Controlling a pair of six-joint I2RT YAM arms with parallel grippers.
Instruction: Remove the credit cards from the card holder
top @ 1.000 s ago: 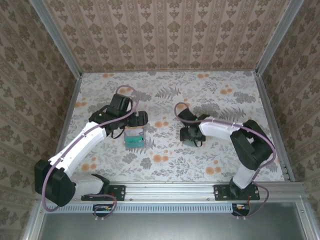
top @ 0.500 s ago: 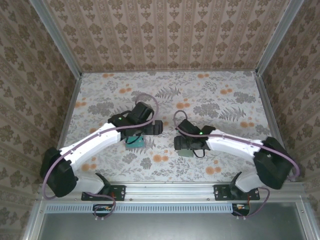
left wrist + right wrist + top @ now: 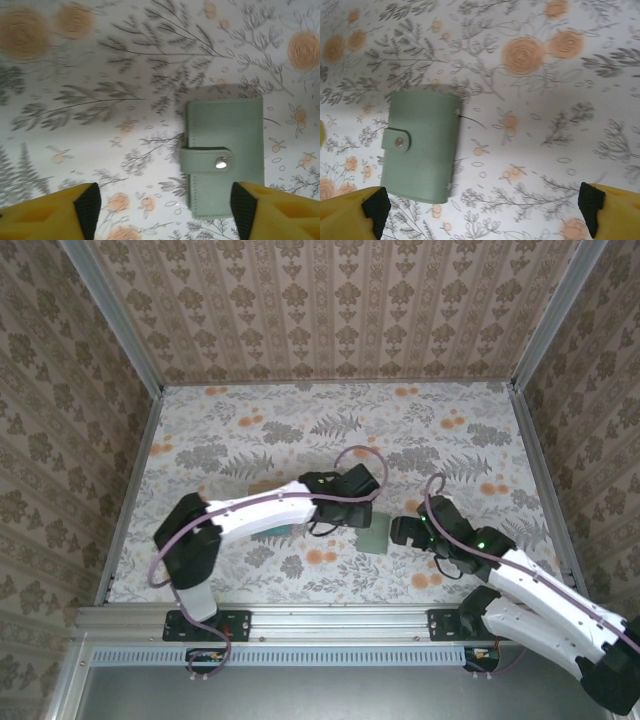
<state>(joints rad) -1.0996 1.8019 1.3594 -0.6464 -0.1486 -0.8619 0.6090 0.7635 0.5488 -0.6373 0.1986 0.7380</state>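
Note:
The card holder (image 3: 225, 160) is a pale grey-green wallet lying flat on the floral table, its snap strap fastened. In the top view the card holder (image 3: 374, 538) lies between both grippers. My left gripper (image 3: 165, 215) hovers over it, open, and the holder's lower edge sits just inside the right fingertip (image 3: 244, 210). My right gripper (image 3: 484, 212) is open with nothing in it, and the card holder (image 3: 420, 147) lies to its left. Of the credit cards, only a teal sliver (image 3: 284, 531) shows below the left arm and a tan edge above it.
The left arm (image 3: 260, 510) stretches across the middle of the table (image 3: 440, 440). Patterned walls close in the table at the back and sides, and a metal rail (image 3: 330, 620) runs along the near edge.
The left arm swung right, from the card pile to above the card holder, its jaws narrowing somewhat. The right gripper opened, let go of the holder and drew back to the right.

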